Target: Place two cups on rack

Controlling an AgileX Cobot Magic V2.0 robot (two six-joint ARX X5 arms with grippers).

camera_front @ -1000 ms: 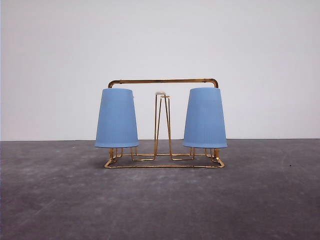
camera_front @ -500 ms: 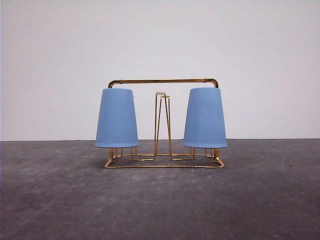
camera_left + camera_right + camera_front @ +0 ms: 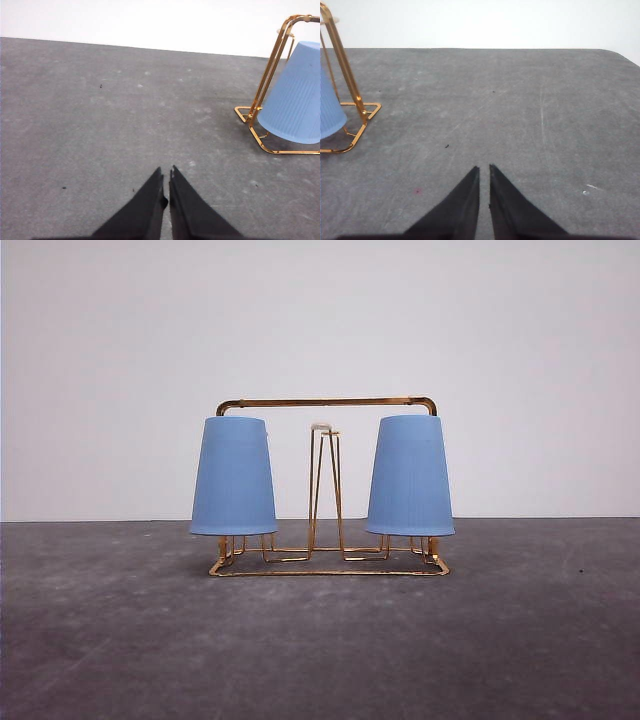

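Two light blue ribbed cups hang upside down on the gold wire rack (image 3: 328,566): the left cup (image 3: 233,477) on the left pegs, the right cup (image 3: 410,476) on the right pegs. The white-tipped middle pegs (image 3: 324,480) stand bare. In the left wrist view the left cup (image 3: 295,100) and the rack's end (image 3: 270,75) lie well off from my left gripper (image 3: 166,176), which is shut and holds nothing. In the right wrist view my right gripper (image 3: 484,171) is shut and holds nothing, far from the rack's end (image 3: 350,95) and the right cup's edge (image 3: 329,112).
The rack stands near the back of a dark grey table (image 3: 320,650), in front of a white wall (image 3: 320,320). The table's rounded far corner (image 3: 620,55) shows in the right wrist view.
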